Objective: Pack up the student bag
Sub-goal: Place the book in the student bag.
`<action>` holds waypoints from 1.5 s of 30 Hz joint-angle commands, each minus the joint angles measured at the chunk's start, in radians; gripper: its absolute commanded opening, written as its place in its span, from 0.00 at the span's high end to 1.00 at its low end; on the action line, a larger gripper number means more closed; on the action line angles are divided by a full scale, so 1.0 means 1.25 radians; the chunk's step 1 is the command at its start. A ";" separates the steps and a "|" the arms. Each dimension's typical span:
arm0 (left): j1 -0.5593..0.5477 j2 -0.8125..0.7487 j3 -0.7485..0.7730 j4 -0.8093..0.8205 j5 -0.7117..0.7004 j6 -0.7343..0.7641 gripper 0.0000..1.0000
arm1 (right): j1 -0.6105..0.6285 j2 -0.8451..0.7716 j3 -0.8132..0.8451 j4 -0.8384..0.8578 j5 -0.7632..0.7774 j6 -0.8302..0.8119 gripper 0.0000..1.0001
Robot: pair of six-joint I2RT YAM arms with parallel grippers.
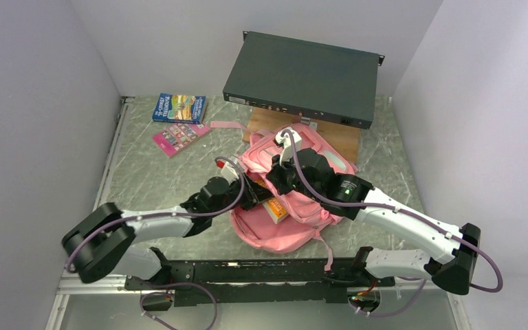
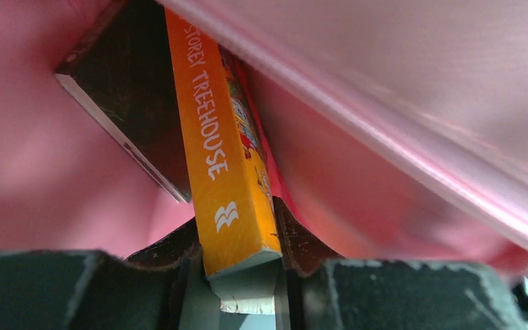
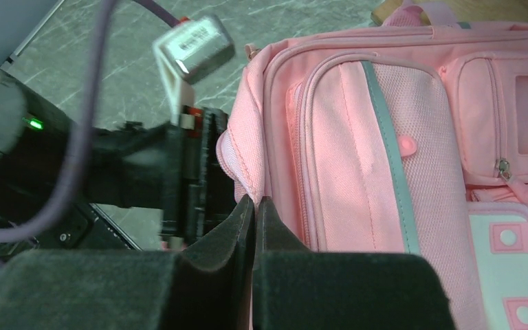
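The pink student bag (image 1: 295, 199) lies in the middle of the table, its opening facing left. My left gripper (image 1: 256, 196) is at that opening, shut on an orange Treehouse book (image 2: 223, 158) that reaches into the pink interior (image 2: 34, 158) beside a dark book (image 2: 134, 96). The orange book (image 1: 275, 208) shows at the bag's mouth in the top view. My right gripper (image 3: 255, 204) is shut on the pink edge of the bag's opening (image 3: 237, 161) and holds it up. The bag's front pockets (image 3: 399, 137) fill the right half of the right wrist view.
A dark flat equipment case (image 1: 302, 77) sits on a wooden board (image 1: 340, 137) behind the bag. A blue book (image 1: 179, 108) and a pink book (image 1: 181, 136) lie at the back left. White walls close in both sides.
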 commanded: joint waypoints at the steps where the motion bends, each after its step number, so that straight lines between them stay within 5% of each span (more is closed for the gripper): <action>1: -0.044 0.102 0.078 0.189 -0.119 -0.066 1.00 | -0.008 -0.032 0.036 0.111 0.005 0.019 1.00; 12: -0.050 0.332 0.264 -0.073 -0.176 -0.175 0.98 | -0.008 -0.054 0.040 0.078 -0.008 0.013 1.00; 22: -0.036 0.272 0.246 -0.232 -0.068 -0.171 0.52 | -0.010 -0.083 -0.012 0.086 0.044 0.005 1.00; 24: -0.030 0.269 0.258 -0.257 -0.044 -0.160 0.27 | -0.011 -0.083 -0.012 0.086 0.049 0.002 1.00; 25: -0.027 0.266 0.263 -0.266 -0.027 -0.153 0.24 | -0.012 -0.081 -0.010 0.081 0.050 0.003 1.00; 40: -0.026 0.183 0.245 -0.375 0.034 -0.107 0.19 | -0.016 -0.091 -0.030 0.075 0.045 0.010 1.00; 45: -0.020 0.190 0.240 -0.366 0.006 -0.084 0.47 | -0.017 -0.095 -0.034 0.081 0.052 0.012 1.00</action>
